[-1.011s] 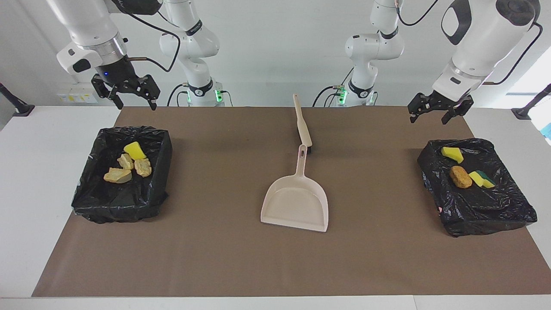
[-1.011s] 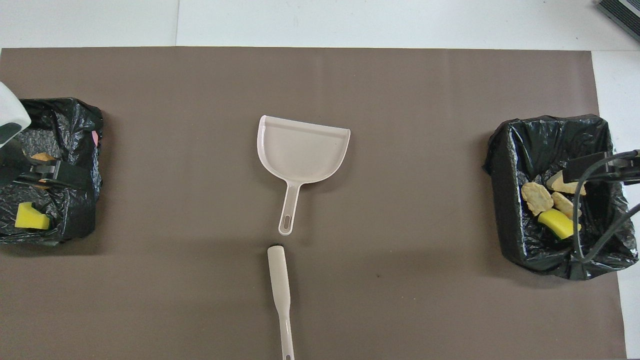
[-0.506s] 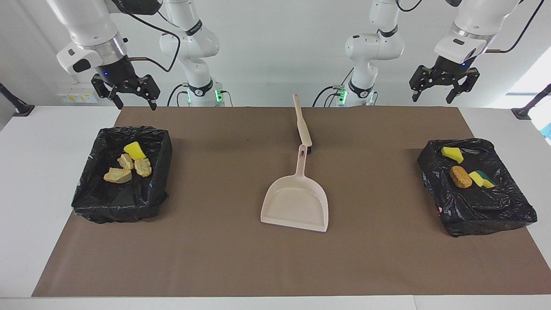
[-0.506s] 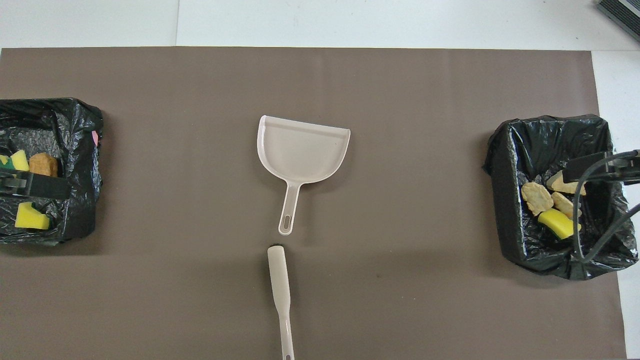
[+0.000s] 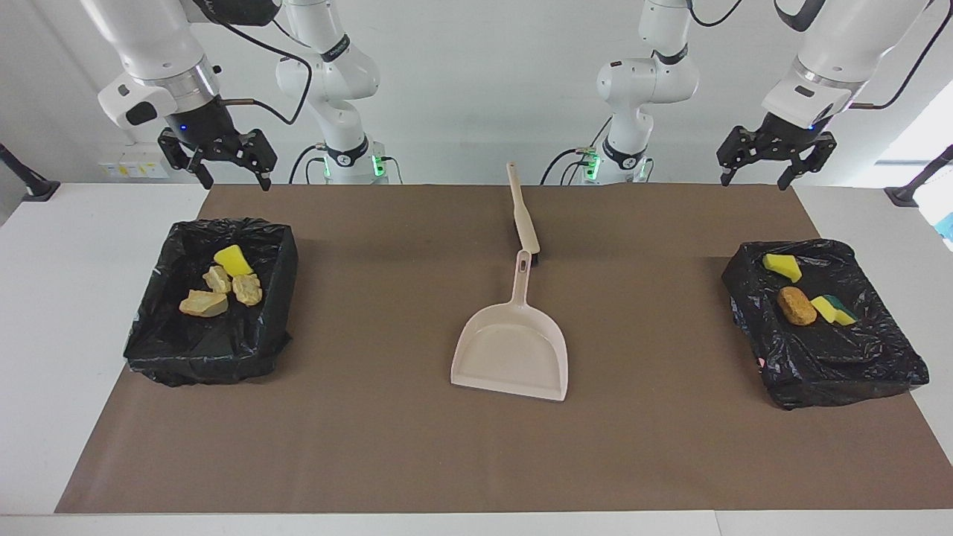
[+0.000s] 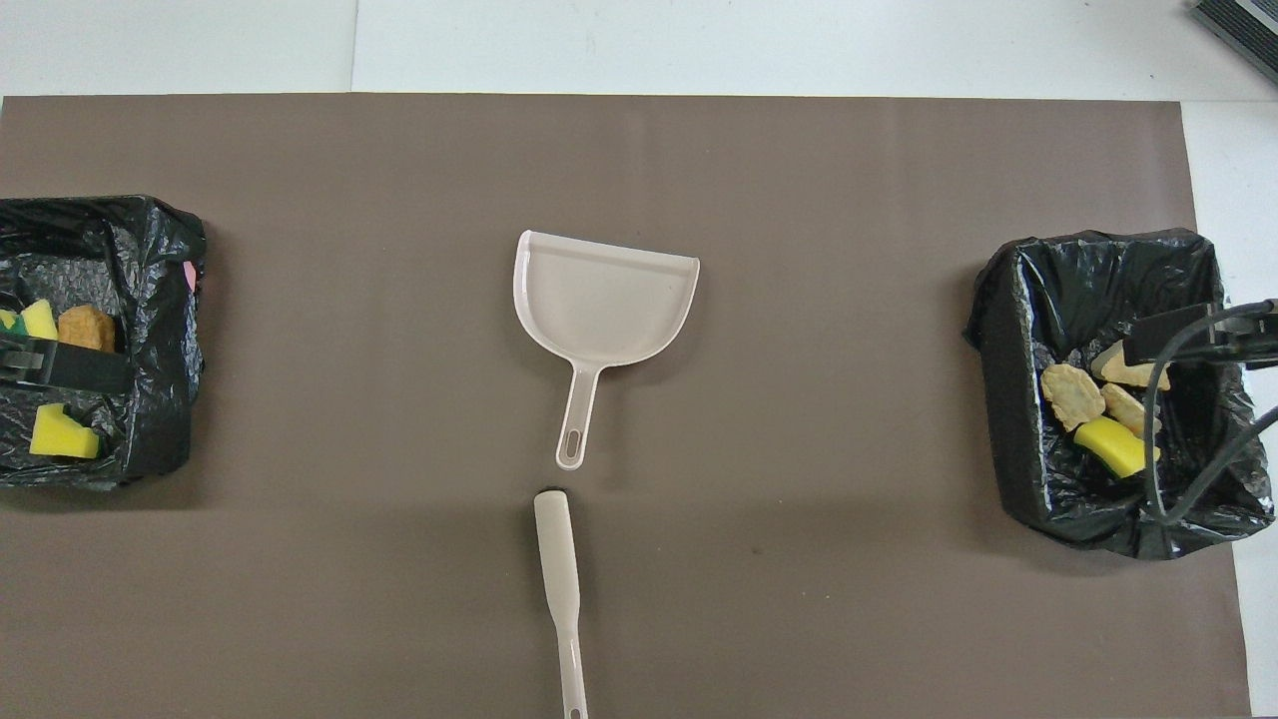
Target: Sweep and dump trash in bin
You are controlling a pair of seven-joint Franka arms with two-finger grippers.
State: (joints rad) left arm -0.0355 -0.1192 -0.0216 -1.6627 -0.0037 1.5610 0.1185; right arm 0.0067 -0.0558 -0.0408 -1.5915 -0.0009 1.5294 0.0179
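**Scraps binned at both ends, tools flat at centre**

I see a smooth beige plastic dustpan (image 5: pixel 511 356) lying flat mid-table on the matte brown mat (image 5: pixel 372 447), its flat scoop mouth pointing away from the robots. At its 12 o'clock in the facing view, just past the handle's tip, lies a slim beige brush (image 5: pixel 523 213), handle toward the robots.

Two rectangular bins lined with crinkled, glossy black plastic sit at the table's ends. The bin at the right arm's end (image 5: pixel 212 350) holds four pieces of the trash (image 5: pixel 223 283): a yellow sponge wedge (image 5: pixel 234 260) and three pale, rough, bread-like lumps. The bin at the left arm's end (image 5: pixel 826 372) holds three: a yellow sponge wedge, a grainy orange-brown oval lump (image 5: pixel 797 306) and a yellow-and-green sponge bit (image 5: pixel 834 310).

My right gripper (image 5: pixel 227 170) hangs in the air above its bin, fingers spread and holding nothing. My left gripper (image 5: pixel 756 170) hangs likewise at its own end, fingers apart, empty.
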